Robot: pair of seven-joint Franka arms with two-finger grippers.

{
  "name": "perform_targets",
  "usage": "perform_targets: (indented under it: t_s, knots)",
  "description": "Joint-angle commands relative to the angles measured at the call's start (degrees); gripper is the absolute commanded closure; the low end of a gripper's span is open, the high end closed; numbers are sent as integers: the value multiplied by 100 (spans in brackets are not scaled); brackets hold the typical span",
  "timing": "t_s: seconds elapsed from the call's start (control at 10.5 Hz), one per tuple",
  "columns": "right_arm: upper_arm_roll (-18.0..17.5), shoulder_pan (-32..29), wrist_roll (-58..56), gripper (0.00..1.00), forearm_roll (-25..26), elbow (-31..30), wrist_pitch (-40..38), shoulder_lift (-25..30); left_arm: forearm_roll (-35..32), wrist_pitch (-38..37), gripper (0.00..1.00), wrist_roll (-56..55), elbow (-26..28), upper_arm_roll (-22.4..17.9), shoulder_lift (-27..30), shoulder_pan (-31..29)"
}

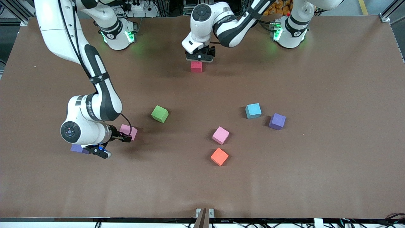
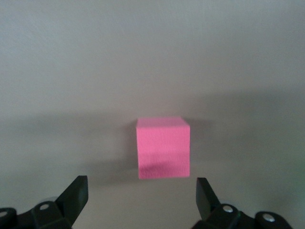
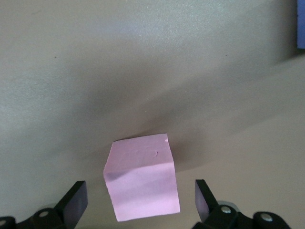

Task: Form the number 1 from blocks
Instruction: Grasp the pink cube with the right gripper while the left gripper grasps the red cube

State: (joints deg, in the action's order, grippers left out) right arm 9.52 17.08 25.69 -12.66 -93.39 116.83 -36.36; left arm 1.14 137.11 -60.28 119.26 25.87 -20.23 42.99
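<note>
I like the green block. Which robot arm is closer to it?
Right. The right tool hangs open over a pale pink block beside the green block; the left tool is over the red block.

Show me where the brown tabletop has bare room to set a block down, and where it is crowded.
Bare: the strip nearer the front camera than the orange block; the stretch between the red block and the green block. Crowded: light blue block, purple block and pink block cluster together.

Bare counter [image 1: 332, 164] surrounds each block. Tightest gaps: pink block [image 1: 221, 135] near orange block [image 1: 219, 156]; light blue block [image 1: 253, 110] near purple block [image 1: 277, 121].
</note>
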Motion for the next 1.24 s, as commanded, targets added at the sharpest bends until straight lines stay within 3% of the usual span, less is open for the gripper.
perform_targets:
  t_s: [0.0, 0.48, 0.95, 1.14]
  knots:
    - [59, 119, -161, 0, -114, -118, 138, -11, -263, 88, 0, -263, -367, -38, -550, 69]
    - [59, 181, -415, 0, -114, -240, 305, -73, -580, 79, 0, -730, -1062, -91, -1228, 78]
    - [59, 278, -495, 0, -237, -470, 595, -152, -659, -210, 0, -739, -1063, -108, -1396, 157]
    - [59, 304, -565, 25, -255, -470, 587, -161, -659, -246, 0, -818, -1063, -99, -1439, 192]
